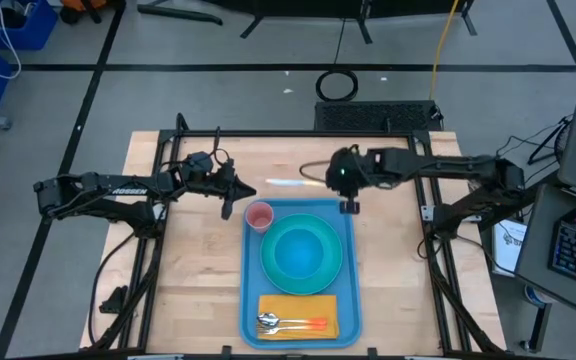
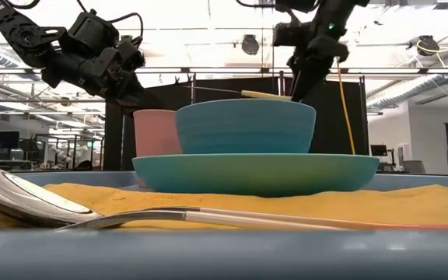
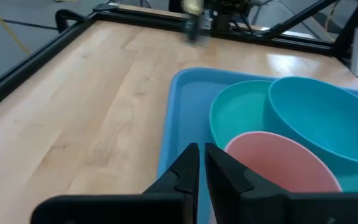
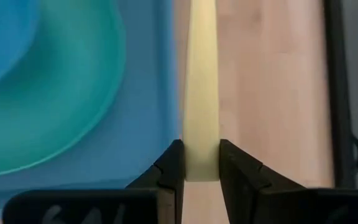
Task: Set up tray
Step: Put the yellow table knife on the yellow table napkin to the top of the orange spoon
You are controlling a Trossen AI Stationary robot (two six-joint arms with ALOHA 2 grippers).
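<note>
Worktop (image 1: 193, 270): light wood, sitting inside a black frame.
Lying on it: tray (image 1: 350, 285), blue, resting flat toward the right of centre.
Elsewhere: bare wood showing left of the tray.

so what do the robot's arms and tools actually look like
Both arms are dark, nearly black, slim and jointed, with black cables looping alongside them. The left arm carries white lettering on its side, too small to read. A small green light glows on the right arm near its wrist. The left tool and right tool each end in two black, angular, wedge-shaped fingers.
</note>
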